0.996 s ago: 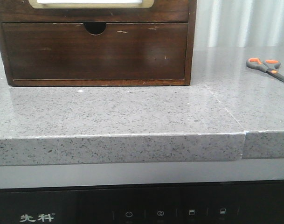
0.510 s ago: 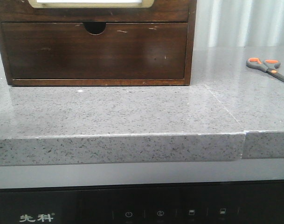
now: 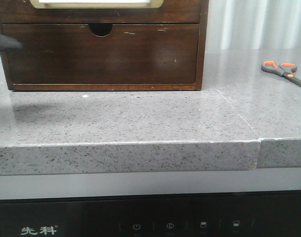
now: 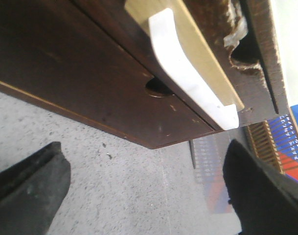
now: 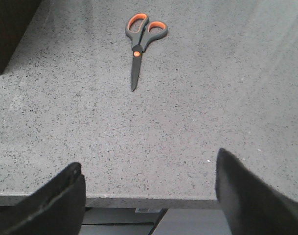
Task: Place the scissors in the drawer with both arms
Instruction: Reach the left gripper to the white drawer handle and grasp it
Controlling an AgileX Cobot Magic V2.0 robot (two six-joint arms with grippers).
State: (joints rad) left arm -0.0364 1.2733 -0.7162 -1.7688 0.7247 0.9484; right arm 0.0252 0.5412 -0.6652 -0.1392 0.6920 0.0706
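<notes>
My left hand (image 4: 144, 196) is at the counter's left edge, in front of the wooden cabinet (image 3: 101, 54); its fingers (image 4: 26, 191) are spread wide apart and grip nothing. In the front view only a dark tip of it shows at the left border.

The cabinet stands at the back left of the counter (image 3: 140, 118). The drawer (image 4: 193, 73), with its white panel in a cream-gold frame, is pushed in flush; its contents are hidden. Below it, the plain drawer with the half-round notch (image 3: 100, 28) is also closed.

The scissors (image 3: 283, 71) lie flat near the counter's right edge, well apart from the cabinet, blades together. Their long axis runs diagonally: the orange-and-grey loops point toward the back, the dark blades toward the front right corner.

My right hand (image 5: 149, 196) hovers over the front edge at the right, fingers spread apart, empty, with the scissors beyond it.
</notes>
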